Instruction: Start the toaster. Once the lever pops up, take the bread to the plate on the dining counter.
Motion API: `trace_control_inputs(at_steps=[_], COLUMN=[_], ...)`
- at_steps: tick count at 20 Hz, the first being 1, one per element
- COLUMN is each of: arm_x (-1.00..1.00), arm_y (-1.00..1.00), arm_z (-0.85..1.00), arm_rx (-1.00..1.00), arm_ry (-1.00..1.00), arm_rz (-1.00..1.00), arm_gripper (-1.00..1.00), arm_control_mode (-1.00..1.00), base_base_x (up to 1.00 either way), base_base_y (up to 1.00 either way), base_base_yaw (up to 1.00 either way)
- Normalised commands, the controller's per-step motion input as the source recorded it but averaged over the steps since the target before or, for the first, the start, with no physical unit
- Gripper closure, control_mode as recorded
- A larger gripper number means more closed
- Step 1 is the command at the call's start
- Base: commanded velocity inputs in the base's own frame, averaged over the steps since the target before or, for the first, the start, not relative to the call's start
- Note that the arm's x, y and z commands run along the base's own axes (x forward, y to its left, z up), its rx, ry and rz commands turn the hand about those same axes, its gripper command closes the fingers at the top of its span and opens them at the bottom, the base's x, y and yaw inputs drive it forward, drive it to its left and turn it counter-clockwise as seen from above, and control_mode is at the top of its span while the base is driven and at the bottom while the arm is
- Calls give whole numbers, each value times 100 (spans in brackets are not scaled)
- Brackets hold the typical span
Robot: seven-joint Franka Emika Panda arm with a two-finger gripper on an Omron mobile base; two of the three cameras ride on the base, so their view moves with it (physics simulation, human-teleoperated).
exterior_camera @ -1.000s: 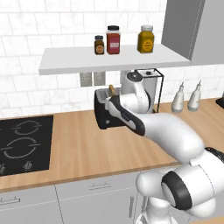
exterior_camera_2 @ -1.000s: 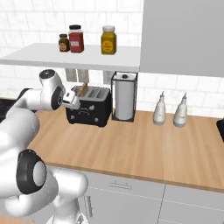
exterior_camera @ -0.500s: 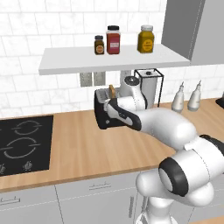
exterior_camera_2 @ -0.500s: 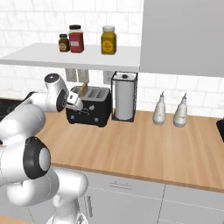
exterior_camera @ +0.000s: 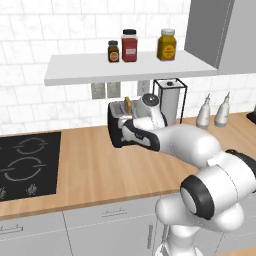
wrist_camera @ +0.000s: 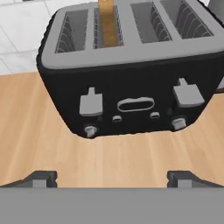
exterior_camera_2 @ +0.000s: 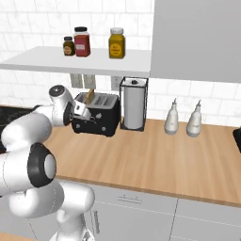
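Toaster [wrist_camera: 131, 74] at counter [exterior_camera_2: 155, 160] back edge, bread [wrist_camera: 108, 24] upright in 2nd slot. Tool [wrist_camera: 111, 178] fingers wide apart, empty, facing the front. Next: align w/ left lever [wrist_camera: 91, 103], press straight down, avoid knobs.

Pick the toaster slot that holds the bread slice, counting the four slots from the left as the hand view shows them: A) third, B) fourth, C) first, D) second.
D: in the hand view the bread stands upright in the second slot from the left of the toaster; the other three slots show only bare wire guides.
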Motion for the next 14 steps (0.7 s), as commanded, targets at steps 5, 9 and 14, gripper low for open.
trace_control_inputs(at_steps=[5,9,14], arm_x=[40,42,37], arm_y=[0,0,-5], arm_z=[-7,-2,0], arm_rx=[0,0,0], arm_ry=[0,0,0], arm_rz=[2,1,2], arm_gripper=[-100,-100,-100], arm_control_mode=[-100,-100,-100], base_base_x=[0,0,0], base_base_y=[0,0,0], base_base_yaw=[0,0,0])
